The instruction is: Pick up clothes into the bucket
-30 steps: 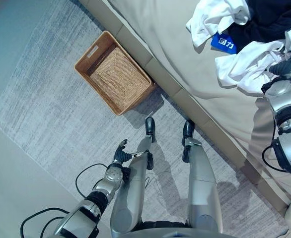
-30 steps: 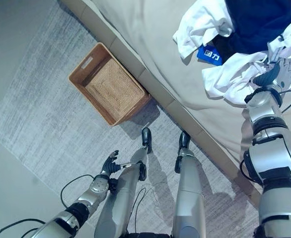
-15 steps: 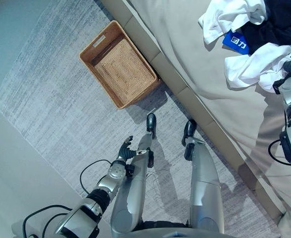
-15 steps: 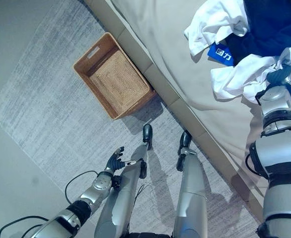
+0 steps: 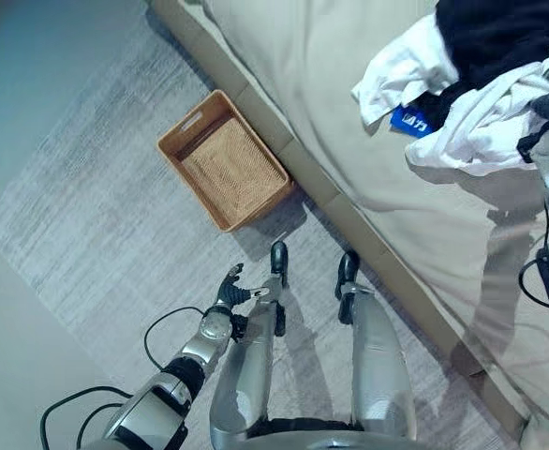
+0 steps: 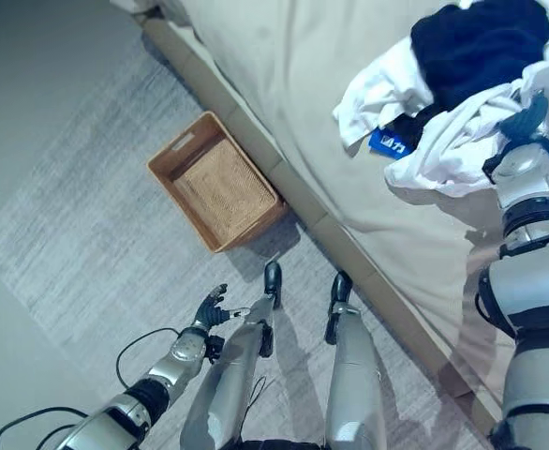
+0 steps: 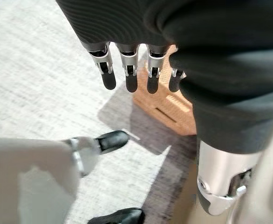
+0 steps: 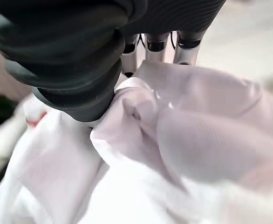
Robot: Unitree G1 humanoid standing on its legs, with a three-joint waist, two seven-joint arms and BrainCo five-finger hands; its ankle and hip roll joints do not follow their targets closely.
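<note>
clothes (image 6: 452, 103) lie heaped on the bed (image 6: 303, 112), white garments tangled with a dark one, and our wicker basket (image 6: 215, 180) on the rug (image 6: 78, 234) holds nothing, so we judge the task barely begun. our right hand (image 6: 526, 120) is buried in a white garment (image 8: 174, 140); we cannot tell how its fingers sit. our left hand (image 5: 229, 286) hangs low over the rug, fingers straight, holding nothing.

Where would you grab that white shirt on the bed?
Probably at the raised, bunched fold of the white shirt nearest the bed's edge, coming down from above. It lies crumpled in a heap against the dark garment, so a raised ridge gives the fingers something to close on.
</note>
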